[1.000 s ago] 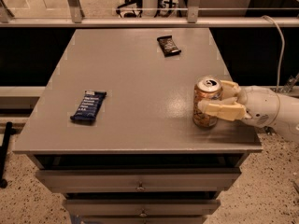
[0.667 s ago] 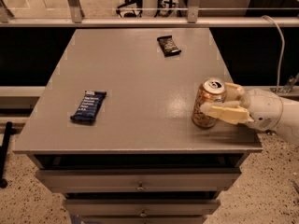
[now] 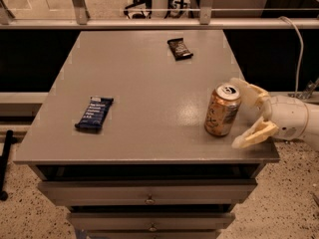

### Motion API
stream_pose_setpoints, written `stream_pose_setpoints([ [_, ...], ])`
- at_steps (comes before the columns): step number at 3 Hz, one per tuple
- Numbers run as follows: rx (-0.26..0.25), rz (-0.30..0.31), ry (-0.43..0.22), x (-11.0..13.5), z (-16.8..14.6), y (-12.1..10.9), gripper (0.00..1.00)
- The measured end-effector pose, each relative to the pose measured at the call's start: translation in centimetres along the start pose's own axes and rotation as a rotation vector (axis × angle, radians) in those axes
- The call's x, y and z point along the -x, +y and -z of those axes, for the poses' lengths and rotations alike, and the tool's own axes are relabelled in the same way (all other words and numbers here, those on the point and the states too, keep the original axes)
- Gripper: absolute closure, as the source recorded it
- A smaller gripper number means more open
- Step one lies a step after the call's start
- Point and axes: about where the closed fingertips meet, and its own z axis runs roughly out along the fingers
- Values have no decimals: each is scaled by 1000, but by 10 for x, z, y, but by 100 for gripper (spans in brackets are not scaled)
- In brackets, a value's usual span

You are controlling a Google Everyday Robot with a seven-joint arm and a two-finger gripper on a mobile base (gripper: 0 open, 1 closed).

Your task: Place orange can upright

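The orange can (image 3: 223, 110) stands upright, leaning slightly, on the grey table top (image 3: 144, 83) near its right front edge. It is orange-gold with pale markings and a silver pull-tab top. My gripper (image 3: 245, 114) comes in from the right, just right of the can. Its fingers are spread open: one cream finger (image 3: 251, 91) behind the can's top, the other (image 3: 253, 134) in front and to the right, clear of the can.
A dark-blue snack bar wrapper (image 3: 94, 113) lies at the table's left front. A small dark wrapper (image 3: 179, 49) lies at the back. Drawers (image 3: 149, 199) sit under the table. A railing (image 3: 149, 24) runs behind, and a cable (image 3: 298, 54) hangs at the right.
The gripper was shut on the can; now its fingers have spread apart and let go. The can stands on the table on its own.
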Motion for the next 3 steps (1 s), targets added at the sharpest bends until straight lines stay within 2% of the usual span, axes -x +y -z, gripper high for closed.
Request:
stream_pose_setpoints([
  [1, 10, 49, 115, 7, 15, -3, 0],
  [2, -30, 131, 267, 30, 57, -21, 0],
  [3, -52, 156, 276, 39, 66, -27, 0],
])
